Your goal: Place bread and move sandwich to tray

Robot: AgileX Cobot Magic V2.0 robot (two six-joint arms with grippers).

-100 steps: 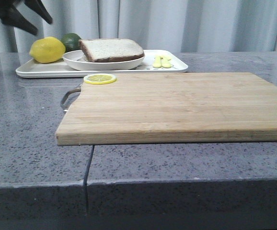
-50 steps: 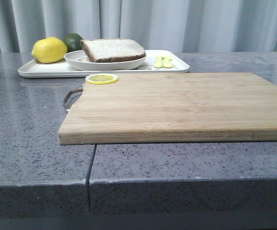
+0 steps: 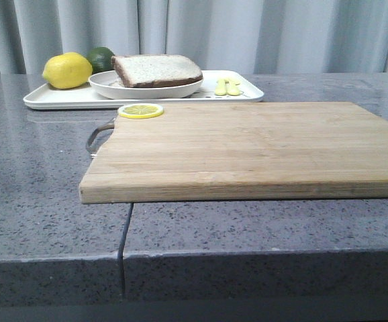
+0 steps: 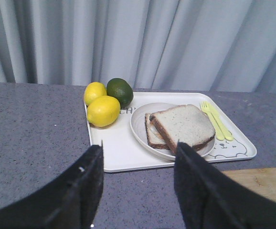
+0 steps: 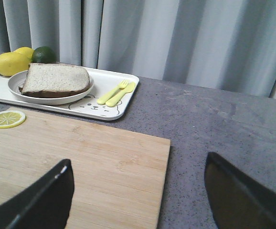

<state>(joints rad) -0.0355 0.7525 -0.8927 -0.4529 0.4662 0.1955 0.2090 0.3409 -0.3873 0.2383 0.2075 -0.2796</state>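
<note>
Listing what stands on the grey desk point(image 3: 39, 174). Item one: the tray point(image 3: 60, 98), white and rectangular, at the far left of the desk before the curtain. Item two: the plate point(image 3: 143, 87), shallow and round, resting on the tray. Item three: the sandwich point(image 3: 156, 70) on that plate, its top slice, the bread point(image 4: 183, 126), lying on a lower slice whose edge shows beside it in my left wrist view; no filling is visible. Item four: two lemons point(image 4: 102, 110) and a lime point(image 4: 119, 91), grouped on the tray's left end, beside the plate. Item five: a pale yellow fork and spoon point(image 5: 116, 92) on the tray's right end, beside a cartoon print point(image 4: 228, 149). Item six: the wooden cutting board point(image 3: 248, 147), nearer than the tray, with a lemon slice point(image 3: 140, 111) on its far left corner. Item seven: my left hand point(image 4: 138, 191), fingers spread apart, holding nothing, raised near the tray. Item eight: my right hand point(image 5: 138, 195), fingers wide apart, empty, above the board's right part.
</note>
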